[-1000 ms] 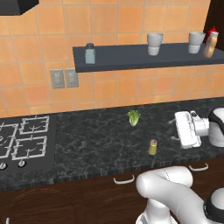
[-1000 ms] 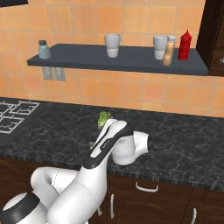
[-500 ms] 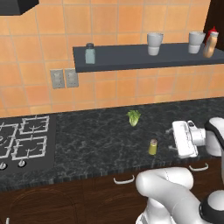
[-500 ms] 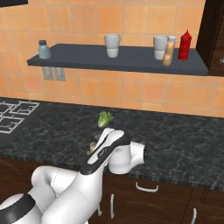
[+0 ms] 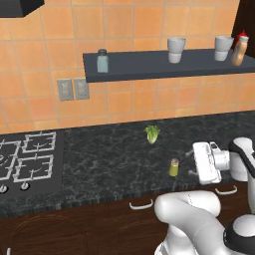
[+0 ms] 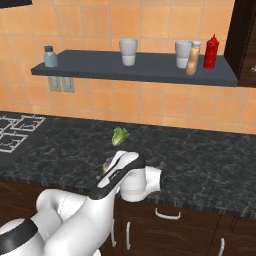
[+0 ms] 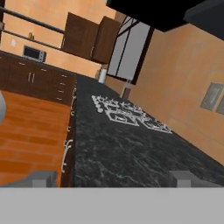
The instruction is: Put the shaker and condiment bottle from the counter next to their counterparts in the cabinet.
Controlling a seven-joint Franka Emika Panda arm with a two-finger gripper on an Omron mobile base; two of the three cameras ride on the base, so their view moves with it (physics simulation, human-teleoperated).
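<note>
The olive-yellow shaker (image 5: 174, 167) stands on the black speckled counter (image 5: 109, 164) near its front edge; the right base view shows the shaker (image 6: 106, 164) half hidden behind my arm. My gripper (image 5: 191, 163) hangs low just right of it, fingers pointing toward it, open and holding nothing. In the hand view the gripper (image 7: 113, 179) looks along the counter (image 7: 113, 153) with its tips wide apart. The tan-orange condiment bottle (image 5: 239, 50) (image 6: 192, 58) stands on the cabinet shelf (image 5: 149, 67) (image 6: 150, 67) beside the red bottle (image 5: 243, 36) (image 6: 211, 51). A pale grey-blue shaker (image 5: 102, 61) (image 6: 49, 56) stands at the shelf's left end.
Two pale cups (image 5: 175, 49) (image 5: 223, 48) stand on the shelf. A small lettuce leaf (image 5: 152, 133) (image 6: 119, 135) lies on the counter behind the shaker. A gas stove (image 5: 25, 159) (image 7: 127, 114) takes up the counter's left end. Dark drawers with white handles (image 5: 142, 204) run below.
My hand has come down toward the counter and settled just right of the shaker. The jaws stayed open, and the shaker and bottles have not moved.
</note>
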